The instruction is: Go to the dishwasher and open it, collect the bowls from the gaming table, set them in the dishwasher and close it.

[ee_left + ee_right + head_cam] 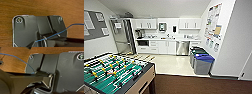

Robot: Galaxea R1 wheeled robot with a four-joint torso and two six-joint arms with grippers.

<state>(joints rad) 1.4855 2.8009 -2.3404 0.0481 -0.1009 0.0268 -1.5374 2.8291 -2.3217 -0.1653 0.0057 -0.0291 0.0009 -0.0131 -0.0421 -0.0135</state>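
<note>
1. One dishwasher point(182, 48), door closed, sits under the far worktop point(167, 39), beside white cabinets point(159, 47).
2. Foosball table point(114, 73) stands near, at left.
3. Both pincers: opening cannot be told.

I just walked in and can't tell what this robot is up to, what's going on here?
Nothing is being handled at this moment. The robot faces a kitchenette from the dark carpet. The dishwasher sits shut under the far counter, between white cabinets. A foosball table stands close by on the left, and lidded bins line the right wall. Both wrist cameras look down over brown floor, and neither tool's state can be told.
</note>
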